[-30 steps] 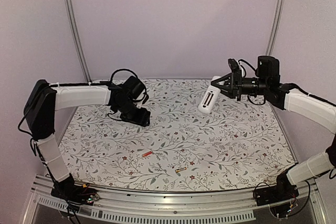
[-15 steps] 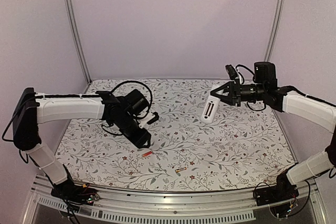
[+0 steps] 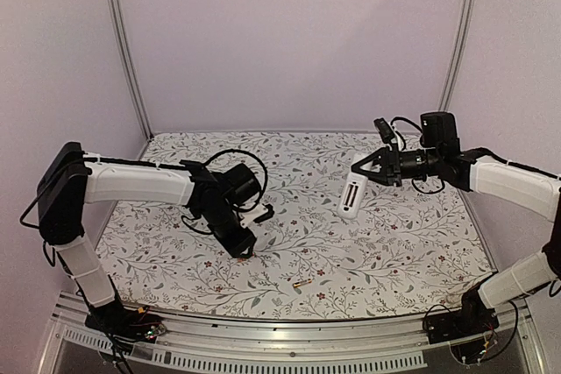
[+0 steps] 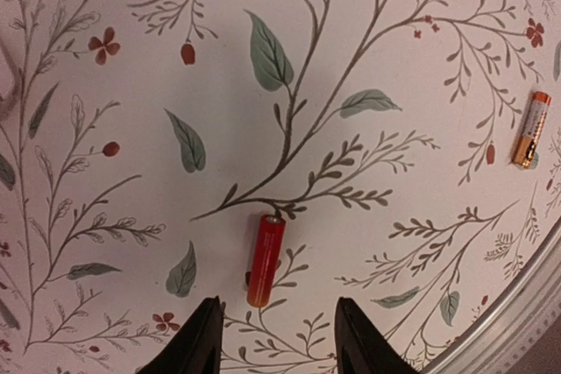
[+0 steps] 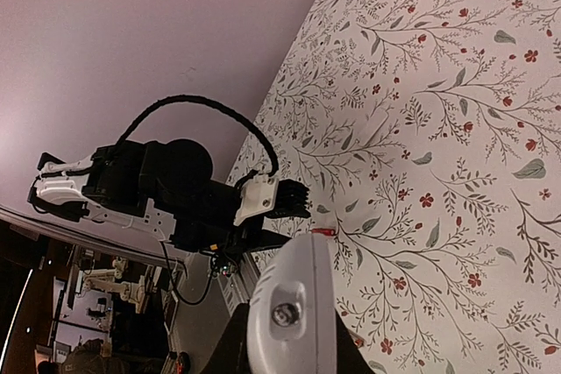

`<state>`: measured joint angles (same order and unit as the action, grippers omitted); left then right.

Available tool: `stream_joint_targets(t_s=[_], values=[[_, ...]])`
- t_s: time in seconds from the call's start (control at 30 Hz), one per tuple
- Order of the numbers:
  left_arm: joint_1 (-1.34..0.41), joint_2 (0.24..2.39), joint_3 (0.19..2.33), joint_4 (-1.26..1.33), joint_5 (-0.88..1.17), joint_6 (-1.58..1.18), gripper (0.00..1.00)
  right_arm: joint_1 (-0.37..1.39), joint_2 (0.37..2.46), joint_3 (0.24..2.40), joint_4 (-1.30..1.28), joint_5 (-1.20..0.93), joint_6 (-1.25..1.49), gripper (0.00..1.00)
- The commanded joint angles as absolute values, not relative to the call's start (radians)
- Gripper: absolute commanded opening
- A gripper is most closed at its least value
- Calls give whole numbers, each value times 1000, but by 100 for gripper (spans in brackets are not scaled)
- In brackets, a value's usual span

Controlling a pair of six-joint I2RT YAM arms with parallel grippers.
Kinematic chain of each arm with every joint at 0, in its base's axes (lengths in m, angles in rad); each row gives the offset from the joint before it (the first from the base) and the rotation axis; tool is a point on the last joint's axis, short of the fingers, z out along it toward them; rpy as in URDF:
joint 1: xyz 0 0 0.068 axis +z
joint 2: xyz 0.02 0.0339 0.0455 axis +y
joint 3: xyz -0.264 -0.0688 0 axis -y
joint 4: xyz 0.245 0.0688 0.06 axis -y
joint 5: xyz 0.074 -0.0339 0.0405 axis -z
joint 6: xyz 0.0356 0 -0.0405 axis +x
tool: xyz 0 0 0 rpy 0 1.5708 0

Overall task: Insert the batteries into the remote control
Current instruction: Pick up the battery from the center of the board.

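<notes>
In the left wrist view the red battery lies flat on the floral table cloth. My left gripper hovers just over it, open. The battery's near end sits level with the fingertips, nearer the left one and touching neither. The dark battery with orange marking lies apart to the right, also seen from above. My right gripper is shut on the white remote control, held in the air over the table's right half with its recessed side toward the top camera. From the right wrist the remote's end fills the lower frame.
A metal rail runs along the table's near edge, close to the orange-marked battery. The left arm's cable loops above its wrist. Purple walls and two upright poles close in the back.
My left arm has swung forward and down onto the red battery, and its jaws have narrowed. My right arm has lowered the remote slightly.
</notes>
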<state>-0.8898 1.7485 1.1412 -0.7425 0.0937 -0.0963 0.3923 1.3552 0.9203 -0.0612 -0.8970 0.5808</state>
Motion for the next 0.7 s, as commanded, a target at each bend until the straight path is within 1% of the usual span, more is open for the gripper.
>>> stream_joint_targets(t_s=[0.0, 0.27, 0.53, 0.67], values=[[-905, 1771, 1170, -763, 69, -71, 43, 396, 1371, 900, -64, -907, 559, 0], [-921, 1819, 1205, -798, 26, -54, 35, 397, 1385, 890, -66, -910, 551, 0], [-930, 1867, 1242, -813, 3, -34, 31, 397, 1387, 884, -66, -910, 542, 0], [-938, 1905, 1259, -827, -50, -20, 28, 397, 1392, 882, -67, -911, 538, 0]])
